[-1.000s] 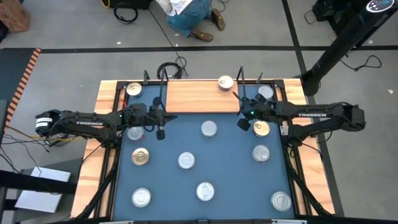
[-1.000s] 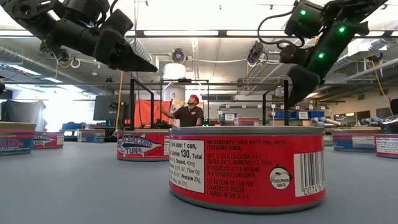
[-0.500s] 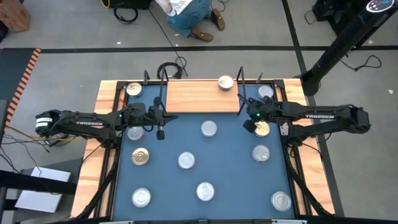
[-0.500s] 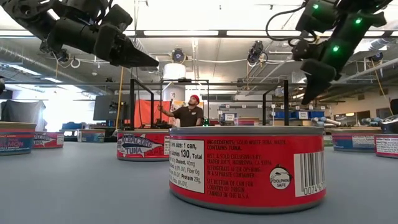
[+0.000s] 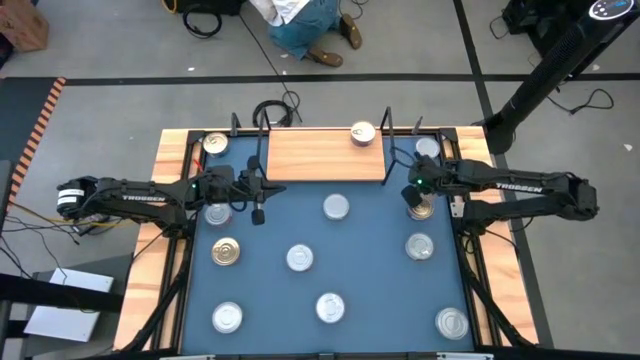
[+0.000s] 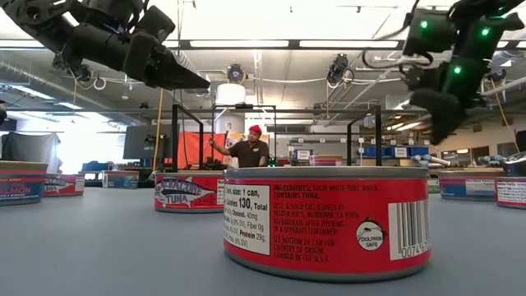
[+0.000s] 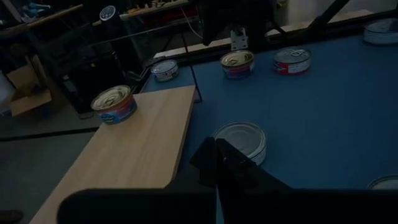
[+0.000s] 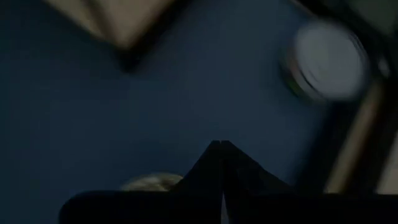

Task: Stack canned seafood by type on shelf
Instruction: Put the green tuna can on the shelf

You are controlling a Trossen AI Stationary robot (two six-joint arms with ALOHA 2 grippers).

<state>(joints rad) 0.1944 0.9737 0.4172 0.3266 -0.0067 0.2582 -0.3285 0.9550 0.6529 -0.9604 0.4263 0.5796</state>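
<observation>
Right gripper (image 5: pixel 412 196), fingers pressed together, hangs over a gold-lidded can (image 5: pixel 421 207) near the table's right rim. Left gripper (image 5: pixel 259 212), fingers pressed together too, sits by the shelf's (image 5: pixel 320 155) left end.

Blue table (image 5: pixel 370 240), scattered tins (image 5: pixel 300 258); wooden shelf (image 5: pixel 310 155), one tin (image 5: pixel 363 132)

You see the left gripper (image 7: pixel 217 163) at six o'clock, its dark fingers pressed together over the blue table (image 7: pixel 323 118). A silver-lidded can (image 7: pixel 241 138) sits just beyond the tips. The shelf (image 7: pixel 134 146) runs from nine toward seven o'clock, with one blue-labelled can (image 7: pixel 114 104) standing on it at ten. Three more cans line up from eleven to one o'clock: one (image 7: pixel 165 70), then one (image 7: pixel 237 63), then one (image 7: pixel 292 60).
</observation>
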